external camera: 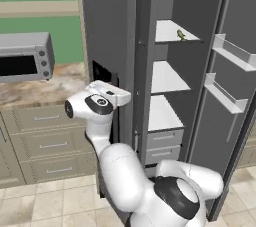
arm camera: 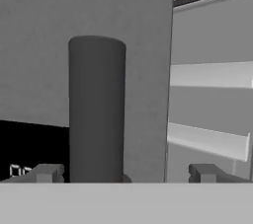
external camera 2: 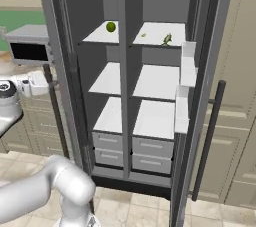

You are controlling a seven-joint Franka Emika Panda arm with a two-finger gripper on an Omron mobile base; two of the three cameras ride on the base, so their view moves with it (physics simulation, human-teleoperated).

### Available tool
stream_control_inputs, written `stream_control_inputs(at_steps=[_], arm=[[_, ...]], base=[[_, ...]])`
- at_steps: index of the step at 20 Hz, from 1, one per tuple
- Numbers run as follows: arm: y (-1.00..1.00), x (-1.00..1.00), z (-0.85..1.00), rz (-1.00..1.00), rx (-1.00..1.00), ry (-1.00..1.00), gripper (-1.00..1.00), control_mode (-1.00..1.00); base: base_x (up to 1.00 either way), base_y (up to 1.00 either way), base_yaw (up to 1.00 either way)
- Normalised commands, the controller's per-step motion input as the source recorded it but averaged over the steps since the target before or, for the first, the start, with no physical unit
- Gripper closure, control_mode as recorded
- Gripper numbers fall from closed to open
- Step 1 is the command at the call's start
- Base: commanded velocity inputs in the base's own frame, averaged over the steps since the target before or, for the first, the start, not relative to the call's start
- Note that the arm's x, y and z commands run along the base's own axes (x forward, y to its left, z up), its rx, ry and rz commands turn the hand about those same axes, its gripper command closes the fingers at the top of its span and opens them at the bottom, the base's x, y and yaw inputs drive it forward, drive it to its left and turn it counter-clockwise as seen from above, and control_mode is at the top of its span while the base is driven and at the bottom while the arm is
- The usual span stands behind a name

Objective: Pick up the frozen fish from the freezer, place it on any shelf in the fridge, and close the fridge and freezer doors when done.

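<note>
behind the open gripper [arm camera: 123, 172], handle [arm camera: 96, 109] cut off below.

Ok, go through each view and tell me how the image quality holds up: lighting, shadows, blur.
Left base view: flat, even rendered light, no glare; the frozen fish is small and coarse. Right base view: soft shading inside the fridge, white shelves bright, fish pixelated. Hand view: the door handle looms close with soft edges between the open jaws of the gripper.
</note>
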Motion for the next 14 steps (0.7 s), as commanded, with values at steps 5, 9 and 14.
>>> stream_control_inputs(at_steps=[5,9,14], arm=[[-1.0,0.39,0.0,-0.04,0.02,-0.05,-1.0,-1.0],[-0.97,0.33,0.0,0.0,0.0,-0.09,-1.0,-1.0],[-0.76,0.56,0.03,0.0,0.0,-0.07,-1.0,-1.0]], base=[[0.0,0.0,0.0],[0.0,0.0,0.0],[0.0,0.0,0.0]])
